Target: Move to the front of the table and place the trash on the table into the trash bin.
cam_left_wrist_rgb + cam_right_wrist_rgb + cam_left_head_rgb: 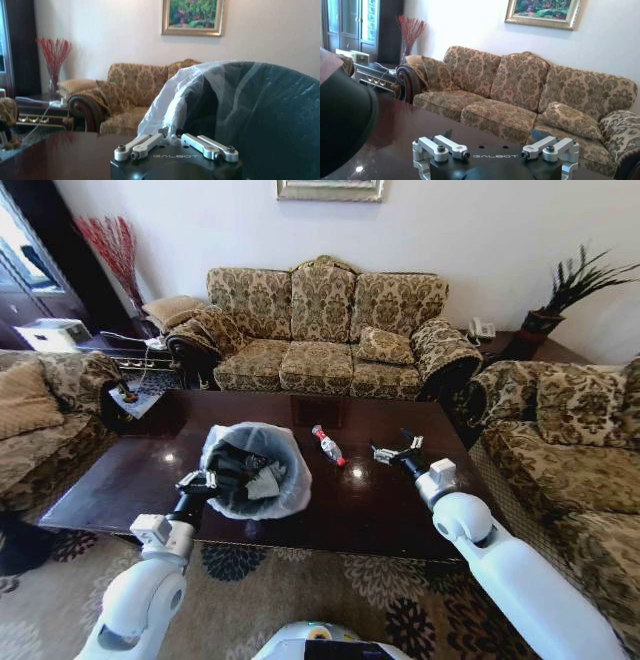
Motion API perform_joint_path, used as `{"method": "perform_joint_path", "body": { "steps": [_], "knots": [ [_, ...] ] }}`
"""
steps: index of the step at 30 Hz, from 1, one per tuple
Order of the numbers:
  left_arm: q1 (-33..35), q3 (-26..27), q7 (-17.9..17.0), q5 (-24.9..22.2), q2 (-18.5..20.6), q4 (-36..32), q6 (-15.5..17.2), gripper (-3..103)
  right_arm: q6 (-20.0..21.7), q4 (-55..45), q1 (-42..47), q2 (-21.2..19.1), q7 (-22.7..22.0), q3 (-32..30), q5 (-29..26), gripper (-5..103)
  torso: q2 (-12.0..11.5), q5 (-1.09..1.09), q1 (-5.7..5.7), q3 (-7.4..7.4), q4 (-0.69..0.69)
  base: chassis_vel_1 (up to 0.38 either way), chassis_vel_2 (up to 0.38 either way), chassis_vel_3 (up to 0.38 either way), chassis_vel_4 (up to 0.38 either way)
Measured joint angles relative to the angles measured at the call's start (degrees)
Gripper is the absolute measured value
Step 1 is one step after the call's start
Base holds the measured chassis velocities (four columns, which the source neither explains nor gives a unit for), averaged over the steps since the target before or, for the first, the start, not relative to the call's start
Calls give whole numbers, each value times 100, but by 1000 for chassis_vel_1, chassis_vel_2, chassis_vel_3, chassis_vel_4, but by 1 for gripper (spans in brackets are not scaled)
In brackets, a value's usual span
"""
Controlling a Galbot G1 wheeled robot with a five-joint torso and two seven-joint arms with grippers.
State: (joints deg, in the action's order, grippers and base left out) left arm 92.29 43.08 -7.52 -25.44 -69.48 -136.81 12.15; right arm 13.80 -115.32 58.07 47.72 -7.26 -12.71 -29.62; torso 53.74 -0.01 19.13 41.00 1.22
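Your left hand (205, 480) grips the trash bin (255, 470) by its bag-lined rim, tilted on the bench (120, 480). Your right hand (395, 452) hovers open just beside the small bottle (328, 446) lying mid-bench.

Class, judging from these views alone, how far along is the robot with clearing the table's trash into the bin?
Done: white paper wads lie in the trash bin. In hand: the left end effector grips the bin's rim; the right end effector hovers open above the table. Left: the bottle lies on the table.
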Motion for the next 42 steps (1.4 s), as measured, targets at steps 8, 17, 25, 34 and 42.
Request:
{"method": "perform_joint_path", "body": {
  "steps": [8,17,25,34,42],
  "knots": [
    [98,38,24,62,14,-224,112,1,0,0,-4,0,-5,-1,-5,100,0,1,0,0,1,0,0,0,0],
    [182,120,121,383,100,-331,532,1,0,0,-9,-2,-21,-1,-19,100,0,0,0,0,1,0,0,0,0],
    [172,113,120,385,102,-342,547,1,42,-65,-30,29,-263,-6,-96,100,0,2,0,0,0,0,0,0,0],
    [170,110,113,386,98,-335,532,1,276,-319,-76,234,-1035,-94,-477,100,0,1,0,0,0,0,0,0,0],
    [169,105,109,385,97,-331,529,1,229,-516,217,176,-617,16,-562,100,0,0,0,0,2,0,0,0,0]
  ]
}}
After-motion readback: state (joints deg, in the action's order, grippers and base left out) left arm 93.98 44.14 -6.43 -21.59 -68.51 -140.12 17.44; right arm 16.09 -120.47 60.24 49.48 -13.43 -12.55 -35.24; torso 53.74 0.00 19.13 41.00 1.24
